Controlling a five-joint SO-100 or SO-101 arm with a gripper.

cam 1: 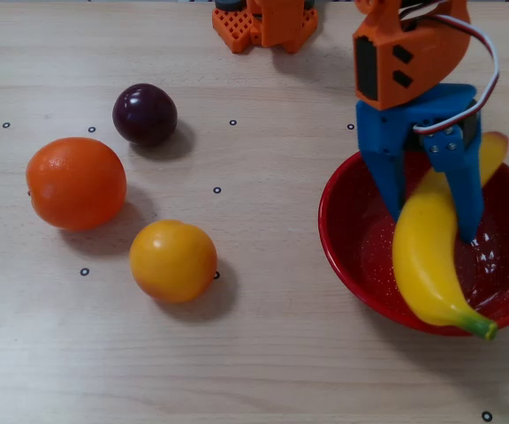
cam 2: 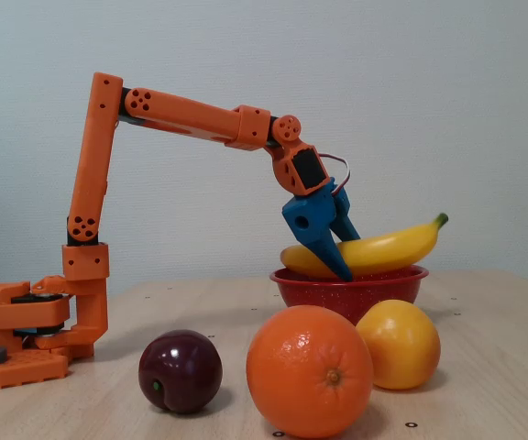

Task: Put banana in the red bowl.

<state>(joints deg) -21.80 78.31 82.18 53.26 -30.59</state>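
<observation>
The 2 blue jaws straddle the banana (cam 1: 427, 256); the gripper (cam 1: 431, 225) grasps it at mid-length. The banana lies across the red bowl (cam 1: 347, 243), green stem projecting over the rim. On the table (cam 1: 281, 353), well apart: orange (cam 1: 76, 183), yellow-orange fruit (cam 1: 173, 261), dark plum (cam 1: 145, 114).

Banana (cam 1: 427, 256) glossy smooth plastic; red bowl (cam 1: 343, 238) glossy, fine white speckles. Table (cam 1: 263, 353) pale matt wood grain. Arm (cam 2: 186, 115) matt orange plastic, claw (cam 1: 441, 223) matt blue plastic. Orange fruit (cam 2: 310, 371) finely dimpled; plum (cam 2: 181, 370) shiny.
</observation>
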